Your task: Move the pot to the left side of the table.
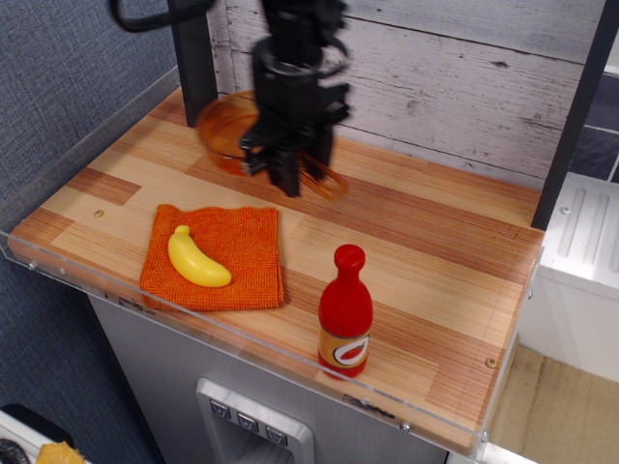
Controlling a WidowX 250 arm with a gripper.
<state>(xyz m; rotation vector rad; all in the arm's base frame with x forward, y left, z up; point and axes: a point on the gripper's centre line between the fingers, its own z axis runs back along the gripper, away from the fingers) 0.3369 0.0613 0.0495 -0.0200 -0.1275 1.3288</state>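
The amber-orange pot (pixel 224 128) hangs blurred above the back left of the striped wood table (pixel 416 242), its handle (pixel 327 180) pointing right. My gripper (pixel 288 174) is shut on the pot where the handle meets the bowl, and holds it a little above the planks. The arm comes down from the top of the view and hides the pot's right side.
An orange cloth (pixel 219 256) with a yellow banana (pixel 196 257) on it lies at the front left. A red bottle (pixel 344 311) stands at the front middle. A dark post (pixel 193 58) stands at the back left, right behind the pot. A clear acrylic edge (pixel 251 343) rims the table.
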